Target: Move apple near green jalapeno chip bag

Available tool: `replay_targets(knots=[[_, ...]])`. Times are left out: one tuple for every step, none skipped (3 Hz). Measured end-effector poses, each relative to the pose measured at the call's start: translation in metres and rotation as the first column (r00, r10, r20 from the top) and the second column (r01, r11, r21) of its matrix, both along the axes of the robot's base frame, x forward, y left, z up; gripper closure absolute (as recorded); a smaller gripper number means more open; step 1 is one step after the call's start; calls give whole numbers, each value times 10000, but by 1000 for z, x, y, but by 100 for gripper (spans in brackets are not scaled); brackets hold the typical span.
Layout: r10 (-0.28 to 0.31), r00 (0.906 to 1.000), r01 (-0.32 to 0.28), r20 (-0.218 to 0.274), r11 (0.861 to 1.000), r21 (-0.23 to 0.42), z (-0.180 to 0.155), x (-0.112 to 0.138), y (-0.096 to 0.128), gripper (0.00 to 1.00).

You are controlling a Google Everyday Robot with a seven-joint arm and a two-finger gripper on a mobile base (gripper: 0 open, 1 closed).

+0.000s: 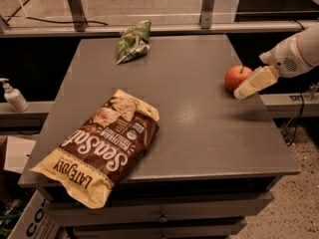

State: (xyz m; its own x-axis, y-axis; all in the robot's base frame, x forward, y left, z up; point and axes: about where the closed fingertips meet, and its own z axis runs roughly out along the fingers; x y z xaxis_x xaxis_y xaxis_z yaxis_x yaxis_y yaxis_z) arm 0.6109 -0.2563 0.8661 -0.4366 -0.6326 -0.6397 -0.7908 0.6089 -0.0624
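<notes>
The white arm [298, 54] reaches in from the right edge of the frame, in its upper part, sloping down and leftward. Its cream-coloured gripper [254, 83] points toward the lower left, at right of centre.
</notes>
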Motion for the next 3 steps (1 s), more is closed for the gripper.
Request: replay_targets(knots=[[64, 10000, -63, -30, 9995, 323, -12, 15, 10, 0], [117, 9998, -109, -163, 9986, 515, -24, 23, 18, 18], [137, 9999, -129, -106, 9977, 659, -24, 28, 19, 41]])
